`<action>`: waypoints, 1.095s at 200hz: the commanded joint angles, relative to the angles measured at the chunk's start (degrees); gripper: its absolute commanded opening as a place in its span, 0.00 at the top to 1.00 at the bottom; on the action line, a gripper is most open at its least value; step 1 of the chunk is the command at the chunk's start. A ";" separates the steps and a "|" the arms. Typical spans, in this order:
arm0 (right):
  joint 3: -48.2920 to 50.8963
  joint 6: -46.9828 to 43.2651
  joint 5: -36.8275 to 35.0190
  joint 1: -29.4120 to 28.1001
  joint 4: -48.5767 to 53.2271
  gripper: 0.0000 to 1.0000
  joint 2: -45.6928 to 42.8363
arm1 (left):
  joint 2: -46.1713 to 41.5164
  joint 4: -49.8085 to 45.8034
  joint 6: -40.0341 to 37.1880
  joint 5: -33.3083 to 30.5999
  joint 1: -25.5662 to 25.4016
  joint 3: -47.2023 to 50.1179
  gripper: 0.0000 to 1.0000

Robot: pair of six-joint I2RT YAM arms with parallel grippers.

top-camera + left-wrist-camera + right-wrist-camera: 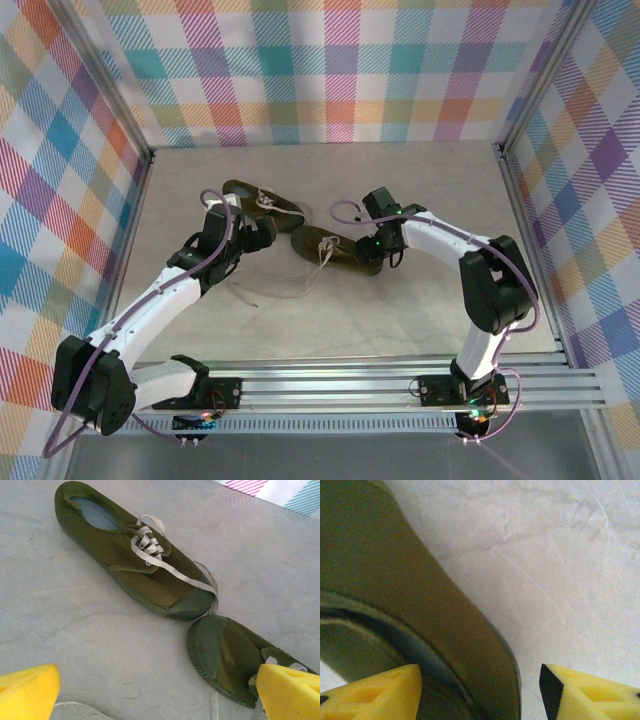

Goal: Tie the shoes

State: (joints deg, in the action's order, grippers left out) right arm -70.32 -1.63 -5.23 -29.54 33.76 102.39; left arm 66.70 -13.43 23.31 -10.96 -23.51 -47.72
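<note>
Both the far shoe (125,555) and the near shoe (335,252) lie toe to toe on the table (430,320). The right gripper (480,680) stands part-open astride the near shoe's heel wall, one finger clear of it; a square pinch would pin the shoe. The left gripper (157,697) hangs released, and its wrist view shows laces (172,570) trailing loose, finer than from above.

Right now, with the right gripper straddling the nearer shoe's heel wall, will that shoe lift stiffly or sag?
It will probably sag a little. The nearer shoe has a wall that looks like thin woven canvas, so it may fold inside the right gripper. It looks light and thin-soled, so it likely lifts easily but hangs toe-down. Its loose lace should trail limply.
</note>
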 commanded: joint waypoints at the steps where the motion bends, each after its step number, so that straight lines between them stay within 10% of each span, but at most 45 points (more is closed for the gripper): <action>1: -3.59 -3.47 -1.26 0.14 0.48 0.37 2.75 | -1.62 -0.80 -0.02 0.24 -0.22 0.59 0.00; 77: -11.03 -7.64 2.71 0.18 -0.22 0.42 10.84 | -1.64 -1.18 0.16 -0.06 -0.20 0.66 0.01; 120: -10.32 -6.88 5.76 0.12 -1.26 0.66 10.25 | -2.52 -1.59 0.59 -1.97 -0.22 0.88 0.02; 183: 0.98 2.66 -4.40 -0.33 -5.44 1.00 -6.05 | -5.19 0.18 0.65 -1.17 -0.22 1.86 0.02; 219: 6.36 7.07 -11.13 -0.52 -5.66 1.00 -18.78 | -2.99 4.97 -1.22 6.54 -0.43 2.40 0.00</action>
State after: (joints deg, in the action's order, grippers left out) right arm -65.21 0.27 -10.39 -30.09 30.52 92.07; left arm 62.63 -13.15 24.14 -10.83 -23.51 -46.22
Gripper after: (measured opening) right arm 0.051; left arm 0.997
